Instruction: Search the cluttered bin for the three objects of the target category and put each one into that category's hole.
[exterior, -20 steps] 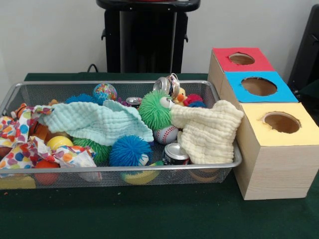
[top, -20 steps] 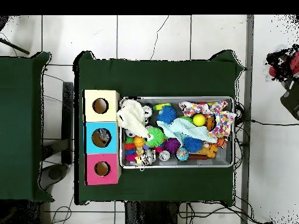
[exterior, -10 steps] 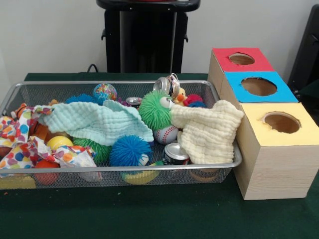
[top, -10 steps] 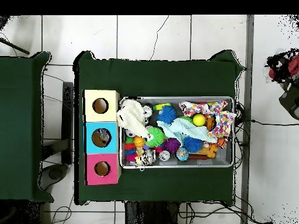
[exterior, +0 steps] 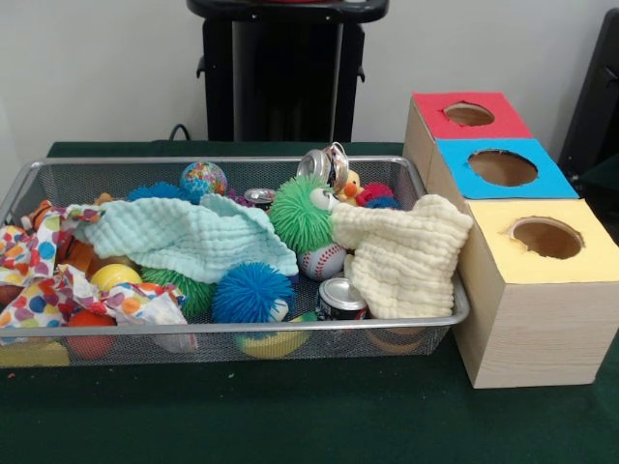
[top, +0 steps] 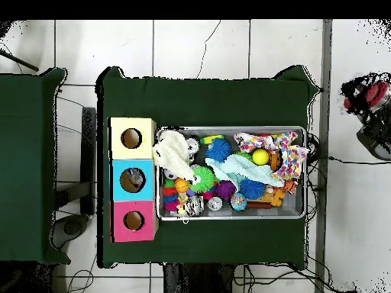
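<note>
Standing across from the table, I am looking at the wire bin (exterior: 222, 329), and nothing of the arm is reaching into it. I cannot make out the gripper in either view, so I cannot tell whether it is released or clenched, nor which way anything lies from it.

At the bin's left end a patterned cloth (exterior: 39, 271) is lying bunched. A mint cloth (exterior: 184, 237) is spreading over the middle, and a cream cloth (exterior: 401, 256) is draping over the right rim: three cloths in all.

The task is not naming its category, but I am counting three cans, so they are my guess. All three are sitting in the right half, on the side of the boxes:
- the back can (exterior: 259, 196), mostly buried
- the crushed can (exterior: 322, 164), tilting at the far rim
- the front can (exterior: 340, 295), standing top-up against the near rim, just beside the cream cloth

Several spiky balls and one baseball (exterior: 322, 261) are crowding between them.

To the right, three holes are waiting in a row: the red hole (exterior: 469, 114) farthest, the blue hole (exterior: 503, 167) in the middle, and the yellow hole (exterior: 546, 237) nearest me.
</note>
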